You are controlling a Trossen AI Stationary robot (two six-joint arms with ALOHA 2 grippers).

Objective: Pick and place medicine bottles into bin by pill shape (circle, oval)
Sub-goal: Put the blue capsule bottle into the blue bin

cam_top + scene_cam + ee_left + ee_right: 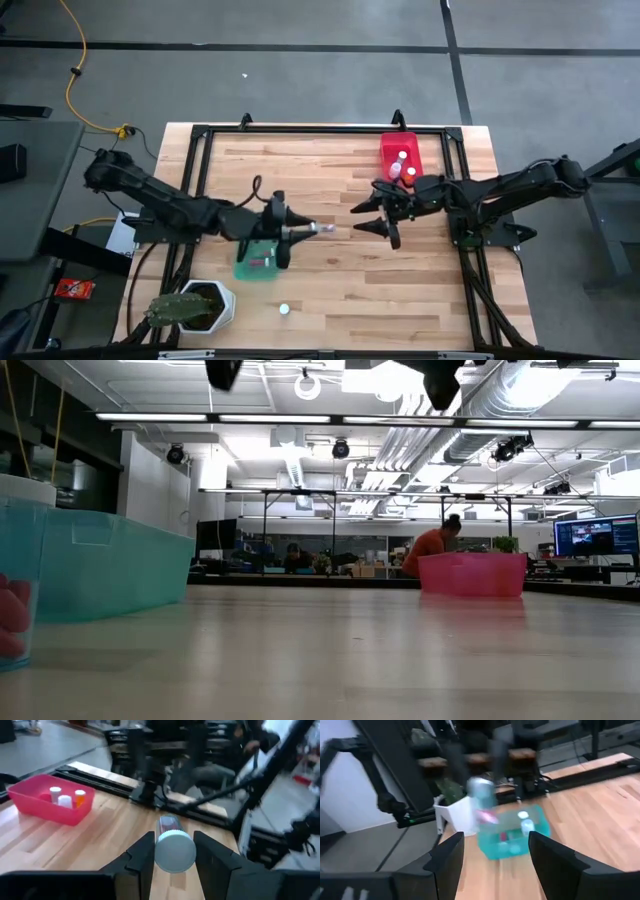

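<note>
My left gripper hovers over the teal bin, shut on a medicine bottle with a white cap, which juts toward the table's right. In the right wrist view this bottle shows blurred above the teal bin, which holds other bottles. My right gripper stands open facing it, near the table's middle, with nothing between its fingers. The red bin at the far right holds bottles. One bottle stands alone on the table near the front edge. My left gripper pinches the bottle between its two fingers at the cap end. The fingers lie roughly level, pointing toward the table's right, and the bottle runs along them, its body reaching out past the fingertips. It is lifted clear of the table.
A white hexagonal plant pot with a green plant stands at the near left corner. A black frame runs around the table. Bare wood lies between the two bins. In the low view a bottle with red pills stands close at the left.
</note>
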